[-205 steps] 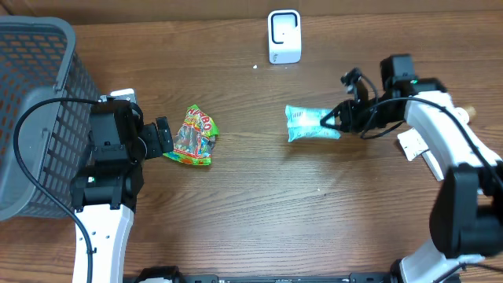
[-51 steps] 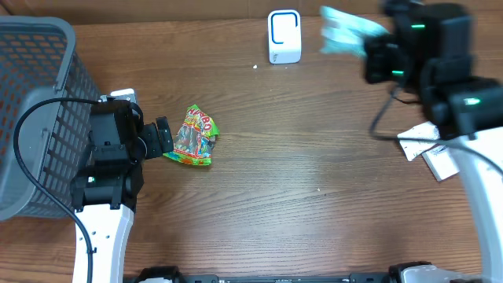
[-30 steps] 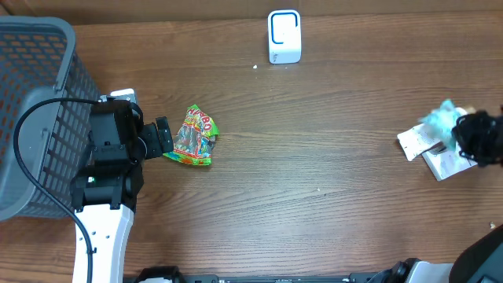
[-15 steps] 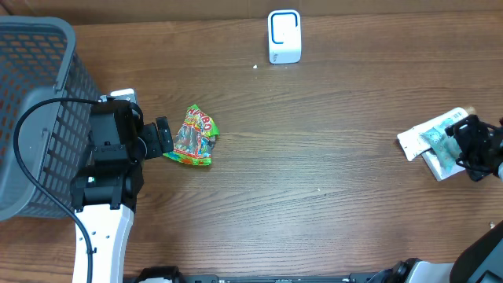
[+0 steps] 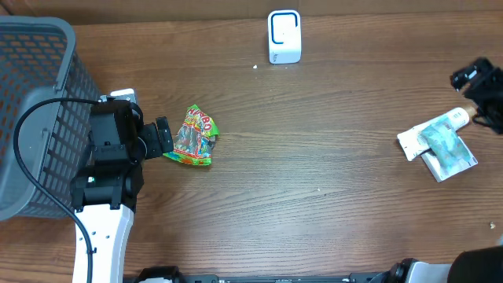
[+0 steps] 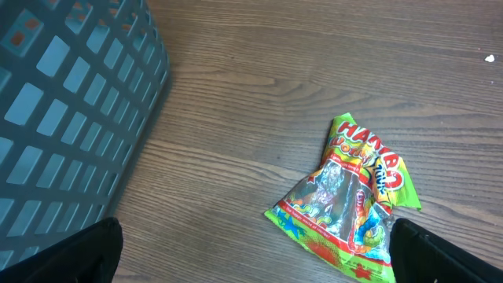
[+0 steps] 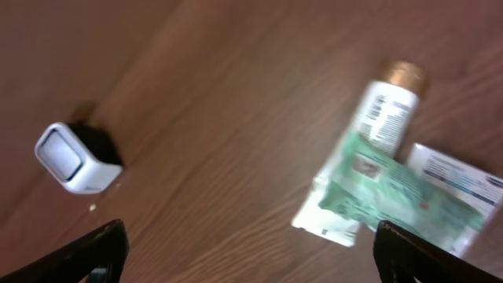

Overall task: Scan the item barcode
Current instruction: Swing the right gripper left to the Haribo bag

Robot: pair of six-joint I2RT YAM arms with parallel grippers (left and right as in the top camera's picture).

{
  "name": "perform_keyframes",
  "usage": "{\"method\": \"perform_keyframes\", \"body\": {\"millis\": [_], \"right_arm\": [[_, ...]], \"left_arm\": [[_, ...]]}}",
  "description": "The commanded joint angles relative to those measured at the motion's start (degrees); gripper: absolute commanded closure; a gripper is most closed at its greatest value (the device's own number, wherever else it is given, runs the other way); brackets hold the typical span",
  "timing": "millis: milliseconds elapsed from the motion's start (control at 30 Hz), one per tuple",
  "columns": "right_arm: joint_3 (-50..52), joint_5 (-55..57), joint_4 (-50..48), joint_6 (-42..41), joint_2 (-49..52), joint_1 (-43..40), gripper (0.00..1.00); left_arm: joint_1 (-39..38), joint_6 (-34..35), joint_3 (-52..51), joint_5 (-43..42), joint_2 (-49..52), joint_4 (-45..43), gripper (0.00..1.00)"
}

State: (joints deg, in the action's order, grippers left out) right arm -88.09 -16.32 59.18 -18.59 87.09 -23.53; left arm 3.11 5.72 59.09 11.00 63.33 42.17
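Note:
The white barcode scanner (image 5: 284,35) stands at the back centre of the table, and it also shows as the scanner (image 7: 75,161) in the right wrist view. A teal packet (image 5: 448,147) lies flat on a small pile at the right, free of any grip; the right wrist view has the packet (image 7: 401,192) blurred. My right gripper (image 5: 478,83) hangs open and empty behind the pile. The right gripper (image 7: 251,236) has bare wood between its fingers. A green and red candy bag (image 5: 193,137) lies just ahead of my open left gripper (image 5: 162,140). In the wrist view, the bag (image 6: 354,196) lies beyond the left gripper (image 6: 255,240).
A grey mesh basket (image 5: 35,102) fills the left edge, and the basket (image 6: 71,102) stands close beside the left gripper. The pile at the right holds a white bottle with a gold cap (image 7: 389,106) and white flat packs (image 5: 413,141).
The right gripper opened and let the teal packet go onto the pile at the right, then drew back toward the far edge. The left arm and the candy bag have not moved.

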Motion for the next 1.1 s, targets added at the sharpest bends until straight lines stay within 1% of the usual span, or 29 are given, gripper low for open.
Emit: {"method": "perform_keyframes", "body": {"millis": [0, 33, 100, 200, 233, 300, 400, 533, 633, 833, 967, 1067], "right_arm": [[-0.9, -11.3, -1.7, 1.1, -0.3, 3.0, 0.00], [-0.5, -16.3, -3.2, 2.0, 0.0, 4.7, 0.00], [0.7, -21.6, -6.8, 4.1, 0.9, 8.4, 0.00], [2.7, -19.1, -11.3, 3.4, 3.9, 17.6, 0.01], [2.7, -19.0, -12.1, 3.1, 5.5, 20.7, 0.03], [2.7, -18.9, -14.2, 0.2, 8.5, 26.5, 0.07], [2.7, -18.9, -20.7, -4.5, 13.9, 35.6, 0.10], [2.7, -18.7, -29.5, -8.3, 19.8, 44.5, 0.10], [2.7, -17.2, -35.4, -8.3, 23.8, 49.4, 0.09], [2.7, -14.3, -45.2, -8.3, 29.7, 56.3, 0.10], [2.7, -5.6, -50.3, -8.3, 33.1, 61.1, 0.12], [2.7, -2.1, -52.1, -8.3, 35.0, 63.6, 0.14]], "left_arm": [[0.2, -0.8, 0.2, 0.5, -0.3, -0.2, 0.00], [0.2, -0.8, 0.2, 0.5, -0.3, -0.2, 0.00], [0.2, -0.8, 0.2, 0.5, -0.3, -0.2, 0.00], [0.2, -0.8, 0.2, 0.5, -0.3, -0.2, 0.00], [0.2, -0.8, 0.2, 0.5, -0.3, -0.2, 0.00], [0.2, -0.8, 0.2, 0.5, -0.3, -0.2, 0.00], [0.2, -0.8, 0.2, 0.5, -0.3, -0.2, 0.00], [0.2, -0.8, 0.2, 0.5, -0.3, -0.2, 0.00], [0.2, -0.8, 0.2, 0.5, -0.3, -0.2, 0.00], [0.2, -0.8, 0.2, 0.5, -0.3, -0.2, 0.00], [0.2, -0.8, 0.2, 0.5, -0.3, -0.2, 0.00], [0.2, -0.8, 0.2, 0.5, -0.3, -0.2, 0.00]]}}
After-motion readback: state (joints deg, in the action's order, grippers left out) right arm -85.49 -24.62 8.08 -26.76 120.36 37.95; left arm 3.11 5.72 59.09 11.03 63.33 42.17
